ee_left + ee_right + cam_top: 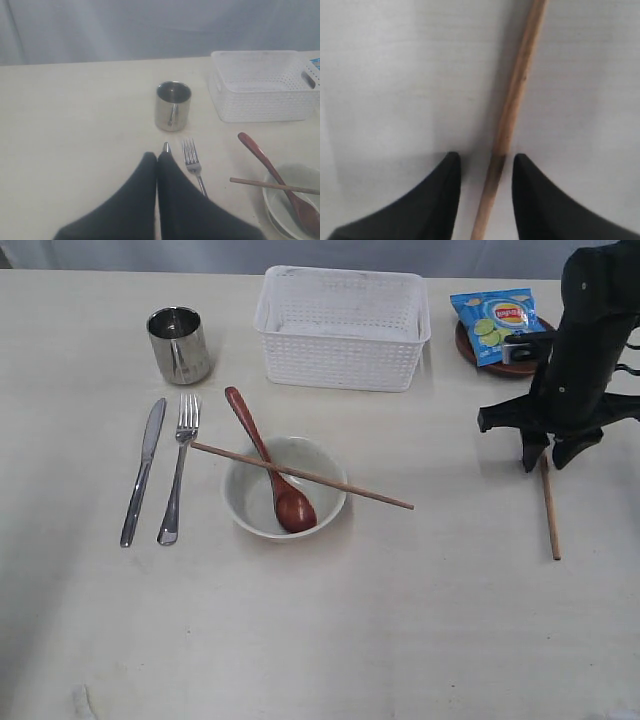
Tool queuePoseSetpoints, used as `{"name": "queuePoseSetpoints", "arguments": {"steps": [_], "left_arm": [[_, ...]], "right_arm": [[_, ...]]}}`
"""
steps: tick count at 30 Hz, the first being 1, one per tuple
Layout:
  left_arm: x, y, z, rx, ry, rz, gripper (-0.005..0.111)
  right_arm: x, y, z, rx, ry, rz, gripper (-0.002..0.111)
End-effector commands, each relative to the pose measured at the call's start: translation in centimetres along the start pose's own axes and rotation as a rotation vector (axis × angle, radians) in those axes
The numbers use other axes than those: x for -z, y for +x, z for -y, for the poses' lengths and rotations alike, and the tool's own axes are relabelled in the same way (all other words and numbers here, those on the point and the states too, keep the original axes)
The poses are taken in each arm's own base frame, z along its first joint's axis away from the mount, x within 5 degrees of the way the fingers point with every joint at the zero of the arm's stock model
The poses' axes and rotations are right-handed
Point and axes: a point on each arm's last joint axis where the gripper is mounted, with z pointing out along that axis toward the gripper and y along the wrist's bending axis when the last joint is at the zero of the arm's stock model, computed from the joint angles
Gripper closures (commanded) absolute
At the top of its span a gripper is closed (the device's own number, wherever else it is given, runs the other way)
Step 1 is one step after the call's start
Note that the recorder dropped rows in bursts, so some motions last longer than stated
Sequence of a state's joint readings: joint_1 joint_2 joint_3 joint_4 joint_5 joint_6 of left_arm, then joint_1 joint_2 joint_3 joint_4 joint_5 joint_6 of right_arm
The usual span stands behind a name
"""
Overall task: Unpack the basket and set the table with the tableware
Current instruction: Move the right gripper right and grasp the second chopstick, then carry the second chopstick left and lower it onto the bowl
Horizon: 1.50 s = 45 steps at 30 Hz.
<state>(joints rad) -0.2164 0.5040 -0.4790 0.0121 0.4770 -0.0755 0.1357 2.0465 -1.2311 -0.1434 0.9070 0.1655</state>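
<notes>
The white basket (340, 325) stands at the back of the table (400, 620), with nothing showing inside it. A steel cup (180, 345), knife (143, 472) and fork (178, 468) lie at the left. The pale bowl (285, 490) holds the wooden spoon (270, 462), and one chopstick (300, 476) rests across its rim. A second chopstick (550, 510) lies flat at the right. My right gripper (549, 452) is open, a finger on each side of the second chopstick's (515, 95) middle, not touching it. My left gripper (159, 156) is shut and empty.
A blue chip bag (497, 325) lies on a small brown plate (465, 340) right of the basket, just behind my right arm. The table's near half is bare cream surface.
</notes>
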Motion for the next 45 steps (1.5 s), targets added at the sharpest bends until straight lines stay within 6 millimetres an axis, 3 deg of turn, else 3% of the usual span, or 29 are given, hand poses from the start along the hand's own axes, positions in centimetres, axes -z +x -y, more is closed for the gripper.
{"name": "queuePoseSetpoints", "arguments": {"steps": [1, 7, 10, 14, 17, 22, 28, 32, 35, 38, 41, 45], "left_arm": [[0.0, 0.2, 0.0, 0.003, 0.001, -0.002, 0.107], [0.0, 0.2, 0.0, 0.003, 0.001, -0.002, 0.107], [0.0, 0.2, 0.0, 0.003, 0.001, -0.002, 0.107], [0.0, 0.2, 0.0, 0.003, 0.001, -0.002, 0.107], [0.0, 0.2, 0.0, 0.003, 0.001, -0.002, 0.107], [0.0, 0.1, 0.0, 0.003, 0.002, 0.0, 0.107], [0.0, 0.1, 0.0, 0.003, 0.002, 0.002, 0.107], [0.0, 0.1, 0.0, 0.003, 0.002, 0.002, 0.107], [0.0, 0.1, 0.0, 0.003, 0.002, 0.002, 0.107], [0.0, 0.1, 0.0, 0.005, 0.002, 0.002, 0.107], [0.0, 0.2, 0.0, 0.006, 0.002, -0.002, 0.107], [0.0, 0.2, 0.0, 0.006, 0.002, -0.009, 0.107]], "right_arm": [[-1.2, 0.0, 0.0, 0.009, -0.003, -0.025, 0.084], [-2.2, 0.0, -0.1, 0.045, -0.005, -0.045, 0.108], [-2.1, 0.0, -0.1, 0.048, -0.007, -0.033, 0.109], [-0.1, 0.2, 0.1, 0.069, -0.009, 0.003, 0.109], [3.0, 0.5, -0.4, 0.151, -0.05, 0.085, 0.109], [10.3, 2.0, -3.2, 0.3, -0.188, 0.292, 0.109], [19.1, 5.5, -10.0, 0.69, -0.232, 0.471, 0.109], [22.4, 7.2, -15.5, 0.893, -0.254, 0.492, 0.109], [22.6, 8.2, -20.0, 1.056, -0.197, 0.436, 0.109], [21.1, 8.3, -24.3, 1.156, -0.12, 0.422, 0.109], [18.4, 8.1, -26.7, 1.212, -0.039, 0.371, 0.109], [16.0, 7.7, -27.8, 1.209, -0.011, 0.315, 0.109]]}}
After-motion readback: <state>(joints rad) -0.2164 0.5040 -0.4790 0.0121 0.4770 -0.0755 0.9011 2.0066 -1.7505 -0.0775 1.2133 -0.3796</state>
